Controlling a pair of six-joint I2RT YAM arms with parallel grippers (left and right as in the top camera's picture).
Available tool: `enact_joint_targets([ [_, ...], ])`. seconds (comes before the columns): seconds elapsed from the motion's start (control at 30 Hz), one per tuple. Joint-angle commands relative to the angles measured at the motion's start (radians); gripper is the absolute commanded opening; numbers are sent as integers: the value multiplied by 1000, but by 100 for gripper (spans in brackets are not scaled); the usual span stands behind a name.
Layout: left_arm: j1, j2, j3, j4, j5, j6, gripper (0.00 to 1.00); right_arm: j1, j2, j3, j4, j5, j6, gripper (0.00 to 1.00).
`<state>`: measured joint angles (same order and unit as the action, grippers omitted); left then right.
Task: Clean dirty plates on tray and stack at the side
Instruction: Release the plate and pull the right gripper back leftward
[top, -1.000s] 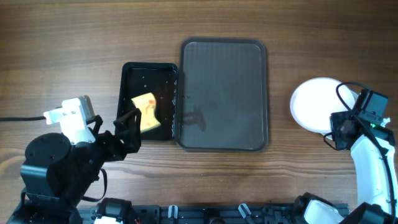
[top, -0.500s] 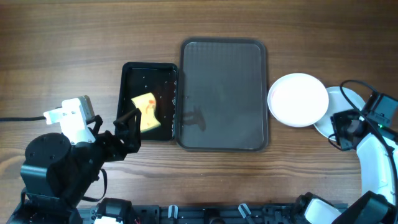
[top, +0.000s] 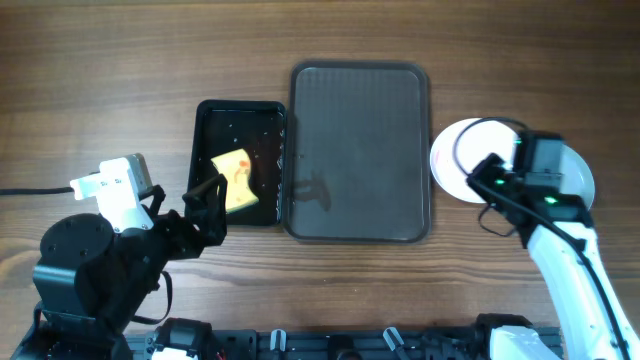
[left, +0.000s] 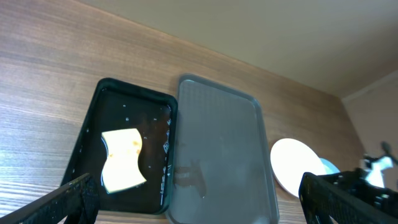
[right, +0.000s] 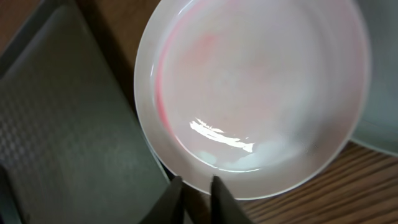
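Observation:
The dark tray (top: 360, 120) (left: 217, 143) (right: 56, 124) lies bare at the table's centre. Just right of it sits a white plate (top: 452, 158) (left: 297, 163) with a faint pink tint (right: 249, 87). It overlaps a pale blue plate (top: 578, 182) (right: 380, 106) further right. My right gripper (top: 500, 178) (right: 198, 188) hangs over the white plate's rim on the tray side. Its fingers are almost together, side by side, with nothing between them. My left gripper (top: 205, 205) (left: 202, 199) stands open near the front left, holding nothing.
A glossy black tub (top: 212, 130) (left: 93, 118) touches the tray's left side, with a yellow sponge (top: 235, 180) (left: 123, 158) and water drops inside. A cable (top: 20, 190) runs off the left edge.
The white plate slid left off the stack toward the tray, uncovering the pale blue one. My right arm followed it left and now covers part of both. The left arm stayed still.

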<state>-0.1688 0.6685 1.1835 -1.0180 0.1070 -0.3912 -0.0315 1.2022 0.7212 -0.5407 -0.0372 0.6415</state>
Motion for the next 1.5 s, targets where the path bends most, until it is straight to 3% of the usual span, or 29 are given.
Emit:
enact_joint_targets([
  [0.0,3,-2,14,3,16,-9,100,89,72,-2,6,188,-10,15],
  [0.07,3,-2,14,3,16,-9,100,109,90,4,3,166,-18,19],
  [0.2,3,-2,14,3,16,-9,100,233,90,47,8,43,-114,36],
  [0.4,3,-2,14,3,16,-9,100,424,83,185,-82,229,-102,43],
  [0.53,3,-2,14,3,16,-9,100,369,99,188,-59,272,-47,39],
  [0.67,3,-2,14,3,16,-9,100,348,169,188,24,222,-239,41],
  [0.8,3,-2,14,3,16,-9,100,348,312,188,53,311,-346,41],
  [0.87,3,-2,14,3,16,-9,100,347,376,188,95,312,-381,36],
  [0.97,3,-2,14,3,16,-9,100,347,442,189,121,352,-356,28],
  [1.13,3,-2,14,3,16,-9,100,350,422,197,89,297,-351,26],
  [1.2,3,-2,14,3,16,-9,100,365,386,212,50,185,-353,37],
  [1.33,3,-2,14,3,16,-9,100,458,268,252,7,-106,-352,47],
  [1.4,3,-2,14,3,16,-9,100,518,200,277,8,-145,-334,54],
  [1.43,3,-2,14,3,16,-9,100,561,149,299,8,-140,-319,60],
  [1.47,3,-2,14,3,16,-9,100,592,107,317,10,-129,-319,73],
])
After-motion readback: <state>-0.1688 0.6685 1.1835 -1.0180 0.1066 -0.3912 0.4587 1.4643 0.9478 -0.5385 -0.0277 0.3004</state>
